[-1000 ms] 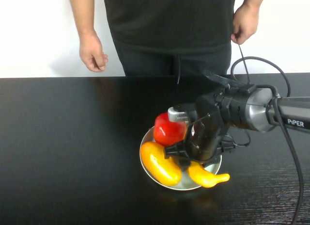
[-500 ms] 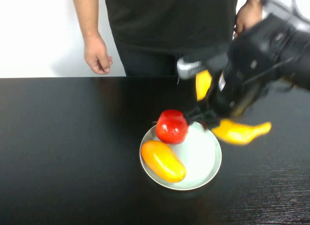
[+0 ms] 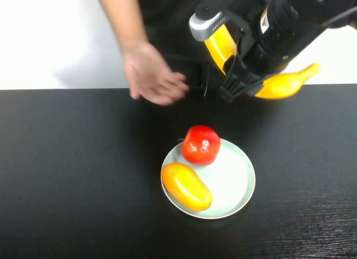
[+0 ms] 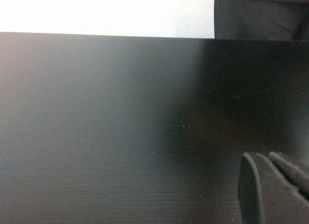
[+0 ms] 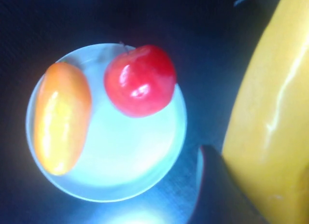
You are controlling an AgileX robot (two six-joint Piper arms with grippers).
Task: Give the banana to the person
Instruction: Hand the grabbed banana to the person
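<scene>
A: Banana (image 3: 281,86) first. Glossy, stiff, plastic-looking, probably light and a bit slick. Best hold is mid-body, where it's thickest, not the narrow stem.

B: Agreed, and that's where it's held. Right gripper (image 3: 240,75) has its fingers closed on the banana's middle, so one yellow end sticks up out of the fingers and the tapered end pokes out sideways past them.

A: Near to far then. Nearest the camera, the plate (image 3: 240,186) on the black counter (image 3: 72,175), well below the fingers. Orange-yellow oval fruit (image 3: 187,186) and red fruit (image 3: 201,144) sit in it, untouched.

B: Right wrist view confirms it: banana is big and close beside a dark finger, plate far beneath.

A: Beyond that, the gripper is up in the air over the counter's far edge. The person (image 3: 167,24) stands behind it, their hand (image 3: 153,75) open and reaching, near the fingers but not touching banana.

B: Left gripper (image 4: 270,190)?

A: Only in its wrist view, low over bare counter. Can't tell open or closed. Holds nothing I can see.

B: Slip risk at handover, I'd guess.
</scene>
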